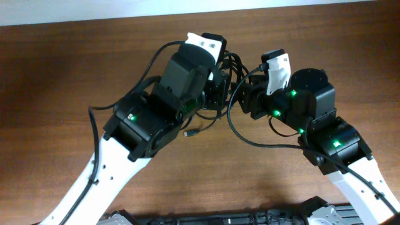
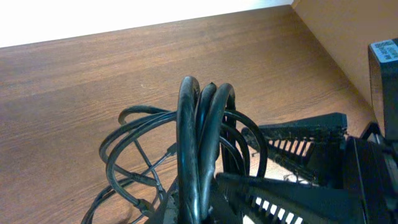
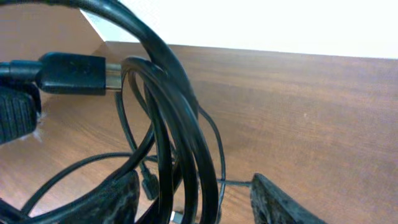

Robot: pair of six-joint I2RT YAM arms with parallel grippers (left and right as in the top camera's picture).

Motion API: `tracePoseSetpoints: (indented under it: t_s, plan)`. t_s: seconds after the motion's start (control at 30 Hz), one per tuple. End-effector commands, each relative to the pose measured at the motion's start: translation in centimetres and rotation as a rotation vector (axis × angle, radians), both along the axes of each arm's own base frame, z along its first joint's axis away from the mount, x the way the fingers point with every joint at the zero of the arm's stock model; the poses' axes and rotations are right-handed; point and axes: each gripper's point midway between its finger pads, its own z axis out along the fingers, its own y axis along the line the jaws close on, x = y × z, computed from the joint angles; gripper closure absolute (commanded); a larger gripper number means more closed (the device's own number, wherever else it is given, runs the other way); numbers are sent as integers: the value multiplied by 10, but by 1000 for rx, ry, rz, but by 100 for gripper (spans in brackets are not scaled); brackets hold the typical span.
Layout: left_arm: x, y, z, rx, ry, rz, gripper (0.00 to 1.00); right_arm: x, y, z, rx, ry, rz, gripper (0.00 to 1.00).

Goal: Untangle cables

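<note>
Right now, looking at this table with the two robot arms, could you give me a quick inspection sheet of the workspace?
Surface: brown wood-grain table, no marks seen.
Job's things: thin black cords looped together in a bundle between the arms; one plug hangs above the table.
Clutter: nothing seen.
Grippers: left gripper shut on the cords; right gripper open, strands passing between its fingers.
Cables: thicker black wire loops off the left arm.
Surroundings: pale strip beyond the far edge.
</note>
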Motion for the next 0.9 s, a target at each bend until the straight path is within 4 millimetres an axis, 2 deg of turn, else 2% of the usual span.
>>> tracePoseSetpoints:
  t_s: [0.0,0.13,0.17,0.33,0.53,0.87]
  plan:
    - [-9,9,27,-33,-71,-2,100,4,-1,12,0,-58,-4,59]
    - [-9,10,28,-36,-76,-1,100,6,3,22,25,-90,12,85]
    - [-7,11,29,-32,-81,10,100,6,3,21,24,-90,12,96]
    - [7,32,31,28,-135,133,100,-3,12,26,53,-90,77,96]
    - [16,47,33,61,-166,223,100,-22,10,49,87,-152,107,96]
    - [15,49,32,67,-160,223,100,-52,-10,92,122,-294,65,96]
